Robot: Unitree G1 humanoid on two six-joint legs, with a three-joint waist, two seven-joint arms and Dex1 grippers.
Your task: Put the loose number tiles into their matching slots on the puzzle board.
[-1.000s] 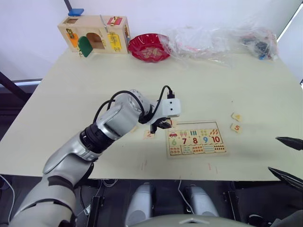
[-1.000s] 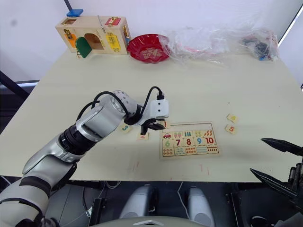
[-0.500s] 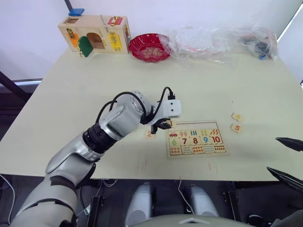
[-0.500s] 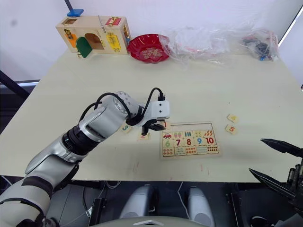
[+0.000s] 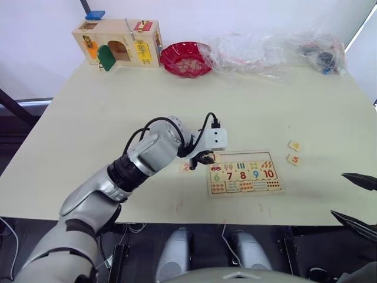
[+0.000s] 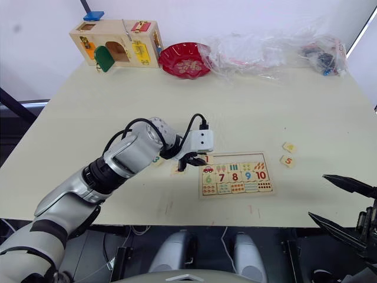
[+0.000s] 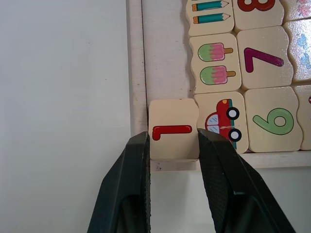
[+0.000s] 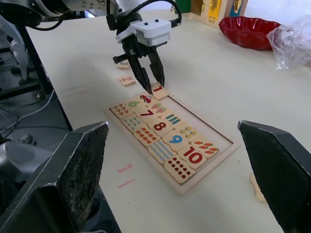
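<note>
The number 1 tile [image 7: 173,129] sits at the corner of the puzzle board [image 5: 244,171], in the end slot of the board's top row, and its outer edge looks to ride on the board's frame rather than lie flush. The left end effector [image 7: 172,145] is clenched on this tile, one black finger on each side of it, with the red digit showing between them. Right beside the tile on the board is the car picture piece, then the 6, and the ice-lolly piece and the 7 next to those; the row of 6 to 10 and the counting pictures are all seated.

Off the board on the side of the left arm, the number 2 tile [image 5: 186,167] lies flat on the worktop [image 5: 247,106], just beyond the gripped corner. The number 3 tile [image 6: 155,159] lies a little further out from the board in the same direction, partly hidden by the arm.

On the opposite side of the board, well apart from it, are the number 5 tile [image 5: 293,159] and another tile [image 5: 294,145] whose digit I cannot read, near each other.

The right end effector [image 6: 347,207] hangs off the near edge of the worktop, away from the board, its two fingers spread wide with nothing between them.

Far across the worktop from the board stand a wooden latch box [image 5: 116,42], a red bowl [image 5: 187,58] and a crumpled clear plastic bag [image 5: 271,48].
</note>
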